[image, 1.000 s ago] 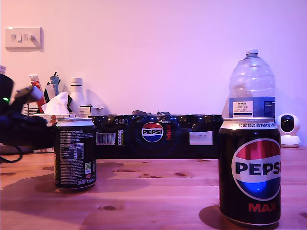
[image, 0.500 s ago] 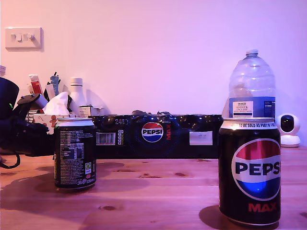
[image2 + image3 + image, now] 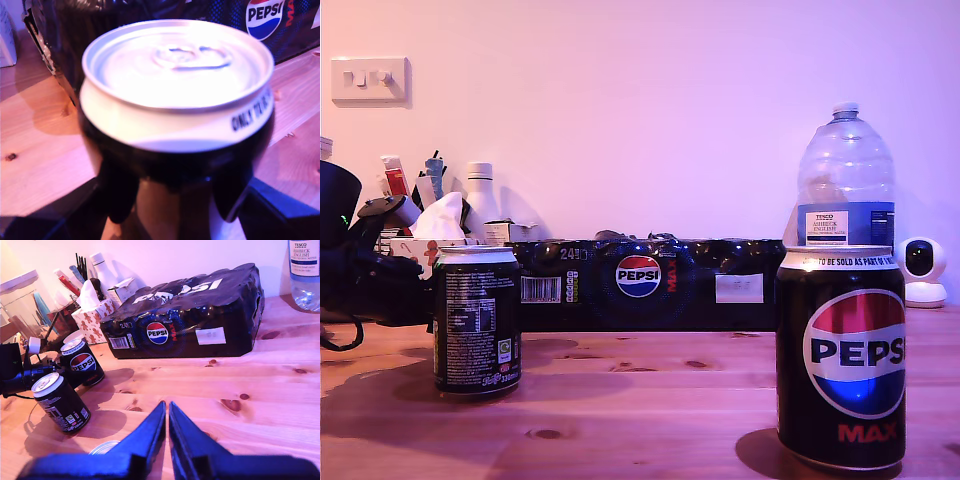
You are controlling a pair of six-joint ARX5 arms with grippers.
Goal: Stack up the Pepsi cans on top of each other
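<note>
One Pepsi can [image 3: 175, 110] sits clamped between my first claw's [image 3: 175, 200] jaws

The arm [image 3: 365, 270] at the exterior view's left edge now sits lower and further right than 1 s ago, barely shifting lately.

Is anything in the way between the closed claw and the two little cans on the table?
Another can is. Its top shows beside my second gripper, toward the nearer Pepsi can and the farther Pepsi can. The multipack sits further back.
</note>
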